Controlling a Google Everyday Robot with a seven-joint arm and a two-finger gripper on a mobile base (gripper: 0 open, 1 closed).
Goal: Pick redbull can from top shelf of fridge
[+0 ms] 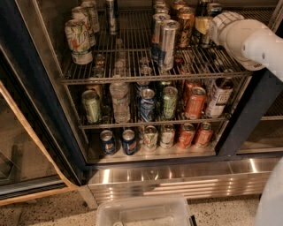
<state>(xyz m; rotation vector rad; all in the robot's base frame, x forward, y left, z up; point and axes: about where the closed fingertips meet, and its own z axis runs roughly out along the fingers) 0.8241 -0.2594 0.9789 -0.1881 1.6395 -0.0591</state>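
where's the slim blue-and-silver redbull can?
In camera view, the redbull can stands back right on the chrome wire top shelf, right of the brown-gold can, just behind the gripper.

Slim blue redbull can (215, 9) stands upright at the chrome-wire worktop's (132, 80) back-right corner in the fridge (245, 119), claw (202, 25) just beside it.

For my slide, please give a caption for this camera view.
Robot gripper reaches among cans at the right of the fridge's top shelf.

The white, rounded plastic arm (250, 42) reaches in from the right edge, high up, its ribbed wrist (224, 23) pointing left. The pale yellowish gripper (202, 25), seemingly at its tip, is mostly hidden.
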